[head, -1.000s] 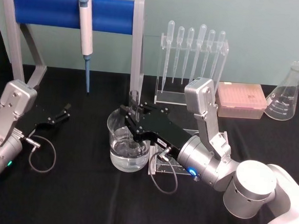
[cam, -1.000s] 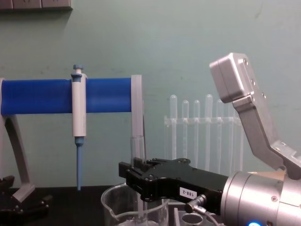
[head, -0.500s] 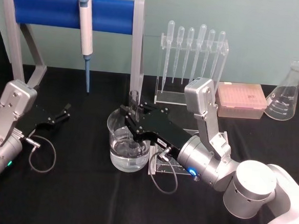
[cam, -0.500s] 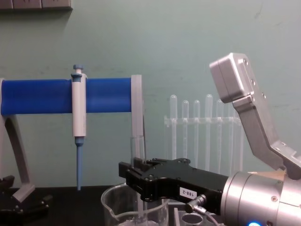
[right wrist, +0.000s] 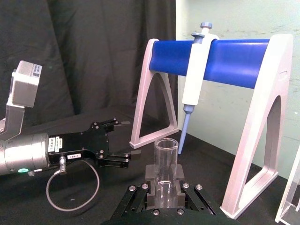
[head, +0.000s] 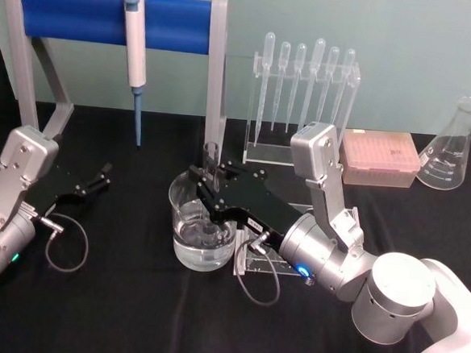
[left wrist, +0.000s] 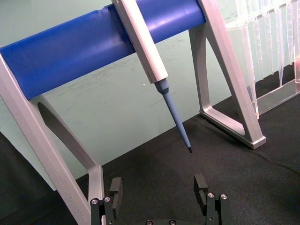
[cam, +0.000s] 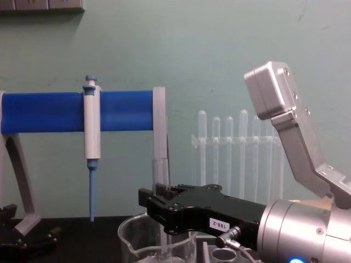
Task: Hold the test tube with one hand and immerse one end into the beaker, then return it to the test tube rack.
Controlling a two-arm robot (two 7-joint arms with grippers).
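Over the middle of the black-draped table (head: 129,314), the black boxy right gripper (head: 211,192) has its jaws clamped on the long clear glass test tube (right wrist: 166,161). The tube stands upright, with its open rim poking up above the fingers. Its lower part goes down inside the wide clear glass beaker (head: 183,250), which has some clear liquid in the bottom. Looks to me like the tip is in the liquid, but the gripper body covers most of that, so I can't swear to it. I'd say the dip is about done, and what's left is the trip to the clear plastic rack (head: 249,264) just beside the beaker, under the wrist.

Handling-wise it's thin glass: light, stiff, slick, breakable, and probably wet at the bottom end. Gripping it up near the top seems right to me, firm but not crushing. I'd lift it straight up so it doesn't knock the beaker rim.

The left gripper (left wrist: 158,187) sits off to the left on the table, jaws wide apart and empty. It's near the blue-and-white pipettor (head: 135,36) hanging on its blue-barred stand (head: 69,11).
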